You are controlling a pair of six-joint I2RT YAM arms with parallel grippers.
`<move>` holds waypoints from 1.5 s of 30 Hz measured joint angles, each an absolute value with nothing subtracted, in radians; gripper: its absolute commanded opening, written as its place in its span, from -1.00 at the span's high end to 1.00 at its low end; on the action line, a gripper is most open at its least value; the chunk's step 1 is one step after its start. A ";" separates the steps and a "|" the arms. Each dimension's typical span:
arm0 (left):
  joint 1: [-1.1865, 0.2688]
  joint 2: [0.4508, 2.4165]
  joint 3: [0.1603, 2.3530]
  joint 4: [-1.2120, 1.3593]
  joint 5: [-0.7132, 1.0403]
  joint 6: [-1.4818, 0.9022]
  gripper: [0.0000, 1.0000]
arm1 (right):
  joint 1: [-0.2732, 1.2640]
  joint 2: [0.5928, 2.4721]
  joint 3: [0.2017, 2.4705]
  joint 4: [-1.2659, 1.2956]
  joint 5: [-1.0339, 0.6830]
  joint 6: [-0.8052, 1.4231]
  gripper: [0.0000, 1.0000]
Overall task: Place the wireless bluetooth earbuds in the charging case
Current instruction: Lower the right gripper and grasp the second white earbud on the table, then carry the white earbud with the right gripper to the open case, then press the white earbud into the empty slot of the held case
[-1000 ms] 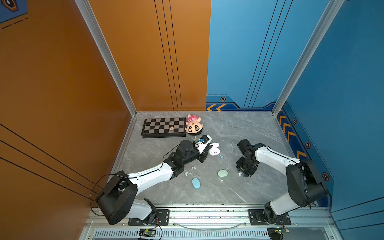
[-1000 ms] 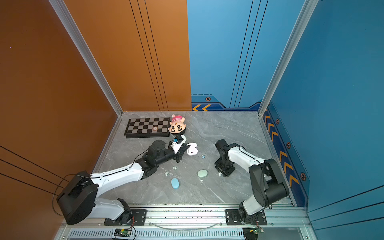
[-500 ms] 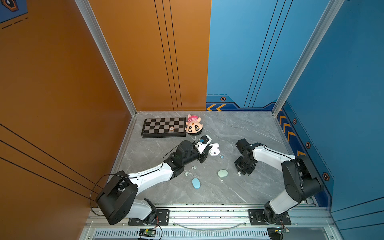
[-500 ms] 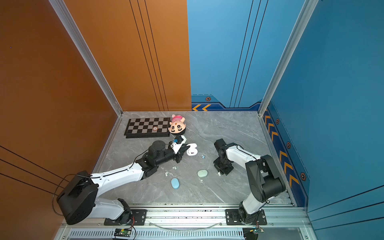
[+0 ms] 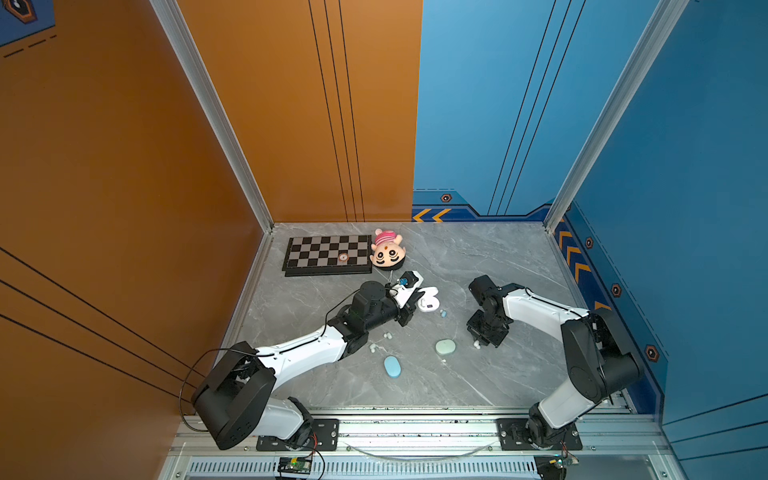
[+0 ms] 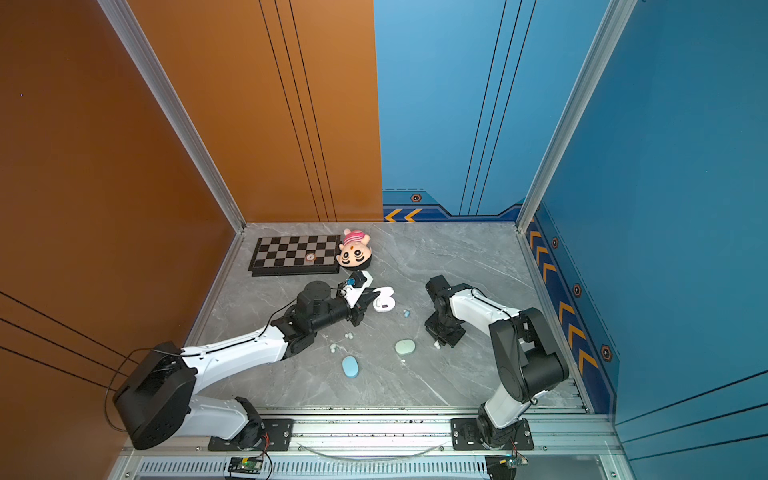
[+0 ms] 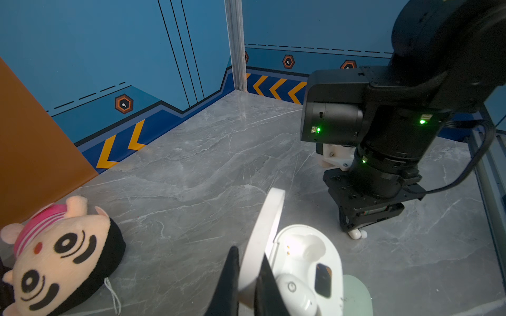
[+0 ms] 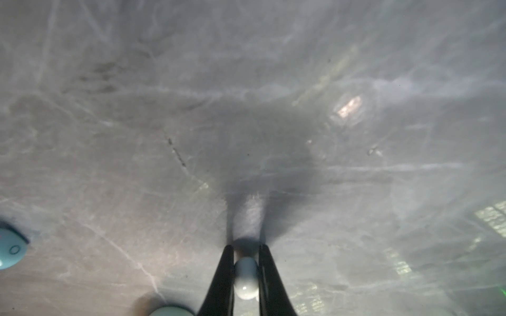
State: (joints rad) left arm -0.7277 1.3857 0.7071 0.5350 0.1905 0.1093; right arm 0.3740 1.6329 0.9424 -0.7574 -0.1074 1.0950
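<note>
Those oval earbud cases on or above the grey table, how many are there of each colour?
White oval plastic case, lid open: 1
Mint-green oval plastic case, shut: 1
Light blue oval plastic case, shut: 1
Total: 3

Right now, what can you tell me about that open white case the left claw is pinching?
The white charging case is a glossy plastic oval, hinged open. Its lid stands upright, clamped between the black fingers of the left gripper. The base hangs above the grey marble table. One well holds a white earbud; the other is empty, showing tiny gold contacts. A small dark panel sits near its edge.
</note>
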 measured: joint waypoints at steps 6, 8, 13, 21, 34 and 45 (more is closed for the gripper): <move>-0.728 1.386 0.707 0.535 0.191 0.108 1.00 | 0.374 1.632 0.992 -0.759 -0.108 0.975 0.79; -0.728 1.386 0.707 0.535 0.191 0.107 1.00 | 0.374 1.624 1.017 -0.758 -0.108 0.920 0.79; -0.728 1.405 0.707 0.535 0.191 0.096 1.00 | 0.374 1.553 1.082 -0.758 -0.157 0.777 0.80; -0.725 1.452 0.722 0.535 0.213 0.086 1.00 | 0.362 1.422 1.166 -0.755 -0.337 0.600 0.82; -0.716 1.482 0.767 0.550 0.272 0.074 1.00 | 0.350 1.311 1.183 -0.730 -0.617 0.538 0.82; -0.706 1.482 0.788 0.552 0.388 0.024 1.00 | 0.419 1.291 1.183 -0.644 -0.706 0.539 0.82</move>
